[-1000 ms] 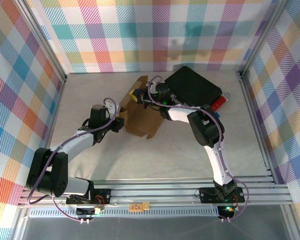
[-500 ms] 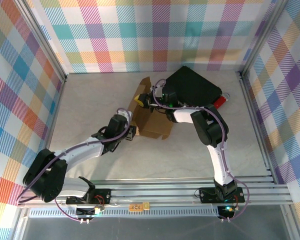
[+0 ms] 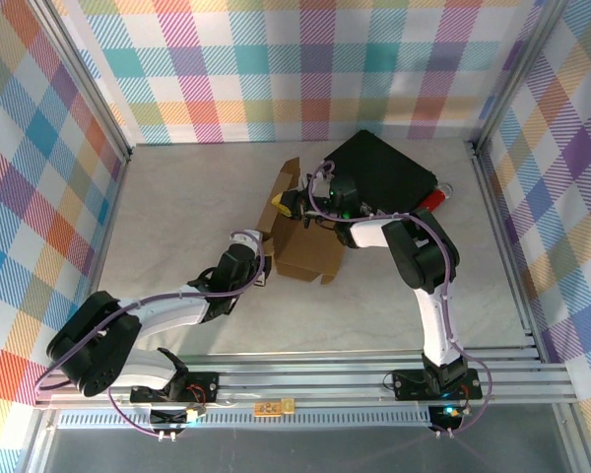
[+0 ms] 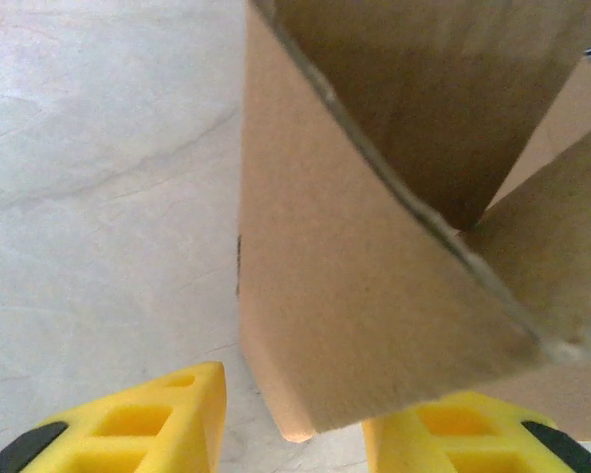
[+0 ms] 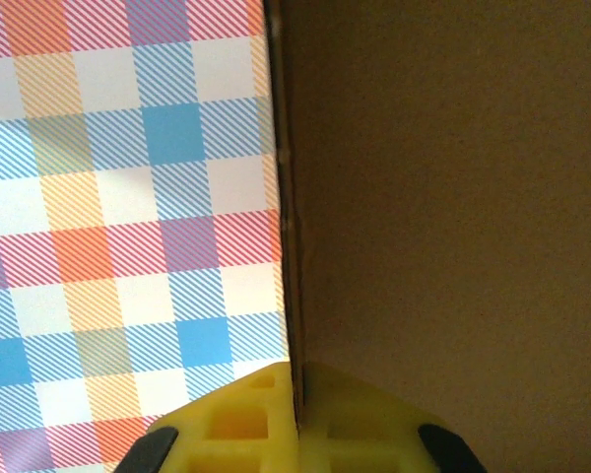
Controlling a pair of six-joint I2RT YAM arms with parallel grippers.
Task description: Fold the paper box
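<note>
Paper box [image 3: 310, 251] is seen half-folded mid-worktop, toward the far edge. Its flap edge is pinched by right gripper [image 5: 297, 399]. Left gripper [image 4: 294, 424] is set narrowly parted around a lower corner.

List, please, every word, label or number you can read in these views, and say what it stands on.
No text can be read in any of the views.
paper box: plain brown cardboard, with no print visible.
black case: no readable marking.
small tan plate by the front rail: too small to read.
</note>
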